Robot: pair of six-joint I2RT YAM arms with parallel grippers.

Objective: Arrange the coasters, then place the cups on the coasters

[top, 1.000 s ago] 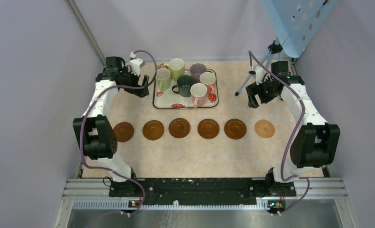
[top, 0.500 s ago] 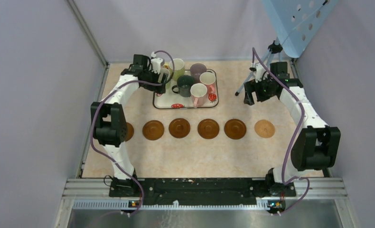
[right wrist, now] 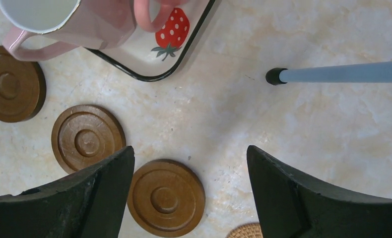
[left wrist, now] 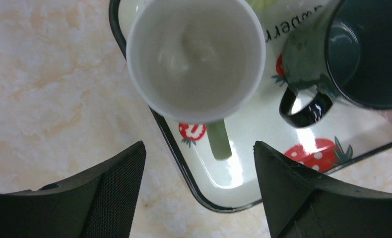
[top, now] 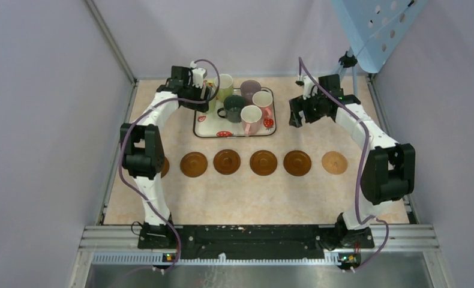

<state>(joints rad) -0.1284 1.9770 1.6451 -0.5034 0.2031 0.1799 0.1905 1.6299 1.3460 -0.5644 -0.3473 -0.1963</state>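
6 coasters (top: 263,162) in row | left gripper (left wrist: 199,148) — spread above green cup (left wrist: 194,54)

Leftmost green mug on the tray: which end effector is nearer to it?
Left. The left end effector hovers just over the green mug; the right end effector is off beyond the right edge of the tray.
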